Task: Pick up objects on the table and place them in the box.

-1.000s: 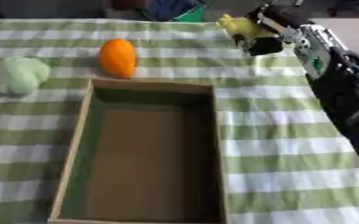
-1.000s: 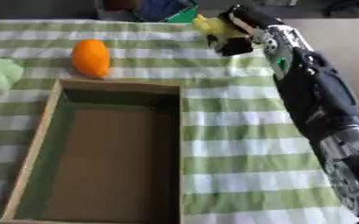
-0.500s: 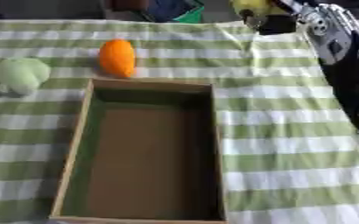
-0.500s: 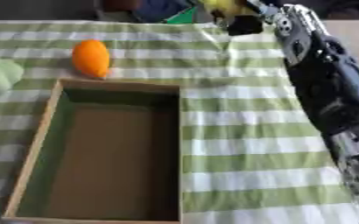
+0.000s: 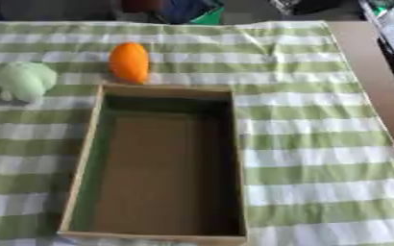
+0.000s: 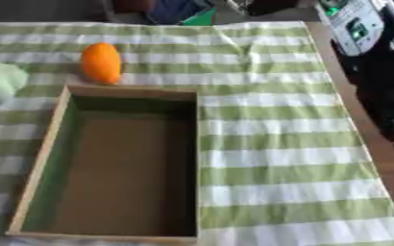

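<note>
Showing only the right arm (image 6: 360, 24); its fingers lie partly out of view.

A green and white striped cloth (image 5: 301, 120) is lying flat over the table (image 6: 377, 144). The brown table is showing along the right side of the cloth. Something blue (image 6: 177, 8) and a bit of bright green (image 6: 202, 19) are sitting just past the far edge.
</note>
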